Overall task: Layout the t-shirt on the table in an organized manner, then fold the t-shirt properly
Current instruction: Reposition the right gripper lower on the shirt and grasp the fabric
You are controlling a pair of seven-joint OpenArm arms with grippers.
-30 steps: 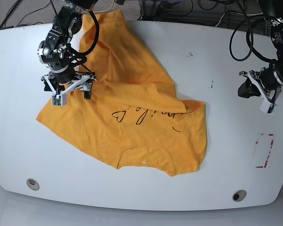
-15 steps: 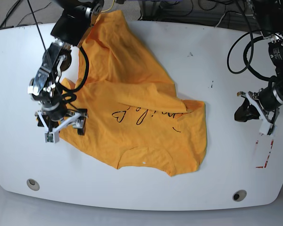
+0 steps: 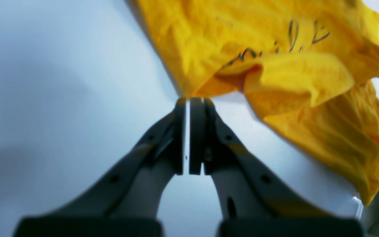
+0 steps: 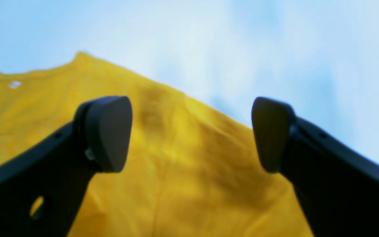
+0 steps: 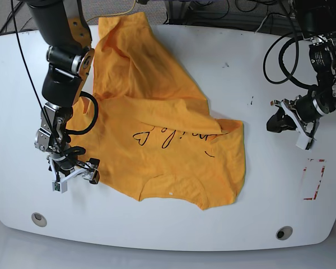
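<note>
Layout step: right claw [image 5: 74, 175] hovering wide over t-shirt [image 5: 168, 151] edge, left claw [image 3: 188, 98] pinched empty above bench [image 5: 157, 224]; next needs grabbing hem.

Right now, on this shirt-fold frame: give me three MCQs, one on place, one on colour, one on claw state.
1. Where does the right claw hang?
A. Over the t-shirt's edge on the base view's left
B. Over the red outline mark
C. Off the table

2. What colour is the lettering on the t-shirt?
A. White
B. Black
C. Red

3. How do the two claws stand?
A. Both shut
B. Left open, right shut
C. Left claw shut, right open

Answers:
1. A: the base view puts it at the shirt's left corner, and the right wrist view shows orange cloth between its fingers.
2. B: thin dark cursive and a heart outline show on the orange cloth.
3. C: the left wrist view shows fingers pressed nearly together and holding nothing; the right wrist view shows a wide gap.
</note>
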